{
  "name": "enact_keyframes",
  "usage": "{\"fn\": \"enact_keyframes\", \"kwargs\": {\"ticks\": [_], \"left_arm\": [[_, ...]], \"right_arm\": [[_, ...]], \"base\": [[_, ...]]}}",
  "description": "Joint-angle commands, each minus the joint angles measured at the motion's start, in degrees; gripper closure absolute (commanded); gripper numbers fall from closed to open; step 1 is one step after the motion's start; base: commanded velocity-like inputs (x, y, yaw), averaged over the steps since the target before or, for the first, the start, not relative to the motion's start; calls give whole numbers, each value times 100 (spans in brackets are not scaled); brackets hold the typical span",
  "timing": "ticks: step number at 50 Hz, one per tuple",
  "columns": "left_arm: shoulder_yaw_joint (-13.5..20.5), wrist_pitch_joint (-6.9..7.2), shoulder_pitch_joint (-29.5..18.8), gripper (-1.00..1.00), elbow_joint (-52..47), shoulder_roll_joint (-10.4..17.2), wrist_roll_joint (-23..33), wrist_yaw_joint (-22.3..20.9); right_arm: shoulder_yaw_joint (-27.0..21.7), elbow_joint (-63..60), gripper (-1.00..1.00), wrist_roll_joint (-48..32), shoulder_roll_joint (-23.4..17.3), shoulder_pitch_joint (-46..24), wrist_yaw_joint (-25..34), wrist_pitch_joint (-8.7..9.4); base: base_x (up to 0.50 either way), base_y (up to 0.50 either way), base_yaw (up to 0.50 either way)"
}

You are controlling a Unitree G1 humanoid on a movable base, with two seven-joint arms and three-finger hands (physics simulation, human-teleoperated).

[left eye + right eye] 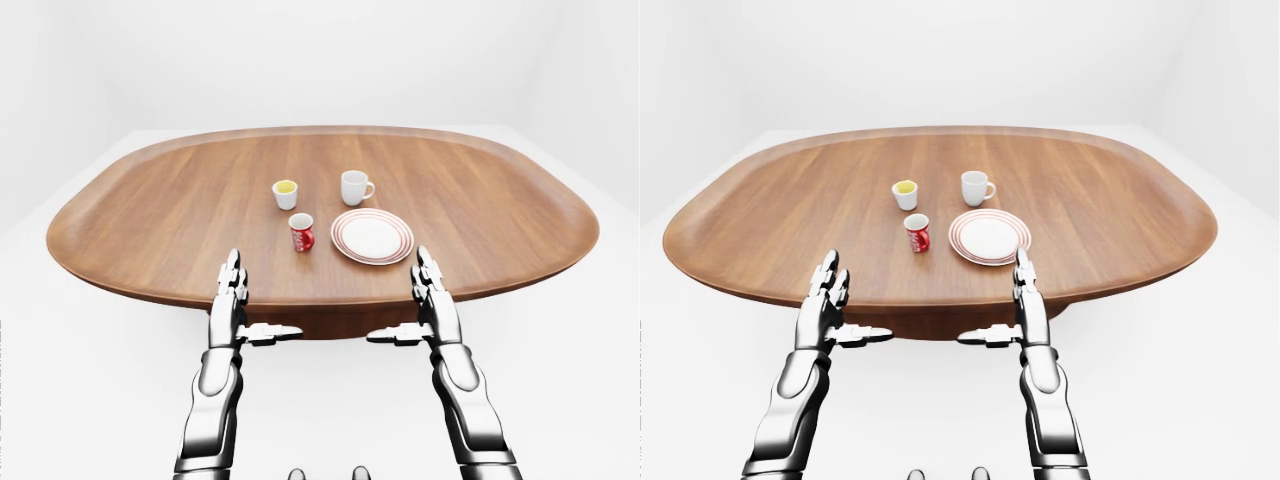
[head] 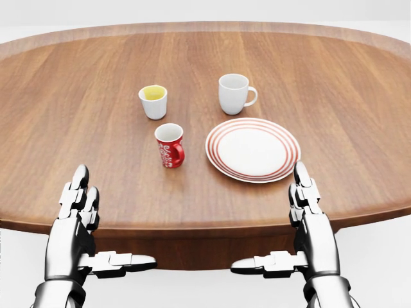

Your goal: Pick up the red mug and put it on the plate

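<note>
The red mug (image 2: 170, 146) stands upright on the wooden table (image 2: 83, 70), its handle turned to the lower right in the head view. Just right of it lies the white plate (image 2: 252, 149) with red rings, nothing on it. My left hand (image 2: 110, 219) is open at the table's near edge, below and left of the mug, well apart from it. My right hand (image 2: 270, 215) is open too, its fingers (image 2: 302, 186) reaching up close to the plate's lower right rim. Neither hand holds anything.
A white mug (image 2: 233, 94) stands above the plate. A white cup (image 2: 153, 101) with a yellow inside stands above the red mug. The oval table's raised rim (image 1: 320, 132) runs all round, with white floor beyond.
</note>
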Motion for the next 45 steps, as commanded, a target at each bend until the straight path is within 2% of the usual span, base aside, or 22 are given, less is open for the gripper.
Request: {"fn": "enact_keyframes", "kwargs": {"ticks": [1,13,14,15,16,17,18,19,20,22,24,35,36,37,43,44,45], "left_arm": [[9,6,-8,-100,10,3,-22,1],[1,-28,-53,-100,111,-3,-23,11],[-9,-93,-79,-100,170,-8,2,33],[-10,-97,-81,-100,174,-8,2,35],[-92,-245,-96,-100,179,2,140,34],[-40,-195,-97,-100,56,-53,-228,-149],[-5,-63,-135,-100,41,-45,-413,-235],[4,21,-218,-100,130,-1,-356,-197],[36,-30,-333,-100,272,38,-310,-178],[204,366,-633,-100,359,108,-502,-121],[185,414,-766,-100,399,189,-303,3],[346,414,-1731,-100,344,455,-1,201],[400,414,-2121,-100,345,577,-41,175],[447,414,-2309,-100,415,632,-123,133],[473,414,-2818,-100,972,800,-32,273],[634,414,-3751,-100,1307,1177,90,465],[629,414,-3815,-100,1342,1214,87,482]], "right_arm": [[4,-6,-100,-8,1,4,10,11],[-30,47,-100,-19,-11,-22,-4,6],[-76,61,-100,25,-5,-62,-42,58],[-77,62,-100,29,-7,-64,-46,60],[-135,98,-100,50,-19,-126,-105,150],[-163,61,-100,83,-40,-145,-96,224],[-186,45,-100,96,-52,-168,-108,251],[-211,18,-100,103,-63,-205,-136,319],[-214,-70,-100,12,-94,-252,-196,451],[-269,-434,-100,28,-143,-378,-176,459],[-299,-668,-100,23,-164,-455,-176,459],[-434,-1121,-100,-74,-335,-1116,-51,459],[-581,-1199,-100,45,-462,-1398,49,459],[-612,-1257,-100,43,-544,-1522,80,459],[-672,-1365,-100,-3,-721,-1841,176,459],[-753,-1097,-100,-67,-1145,-2673,394,459],[-759,-1069,-100,-95,-1162,-2734,425,459]], "base": [[0,18,0],[0,18,0],[0,0,0],[0,0,0],[0,0,0],[0,0,0],[0,0,0],[0,0,0],[0,0,0],[0,0,0],[0,0,0],[0,0,0],[0,0,0],[0,0,0],[0,0,0],[0,0,0],[16,0,0]]}}
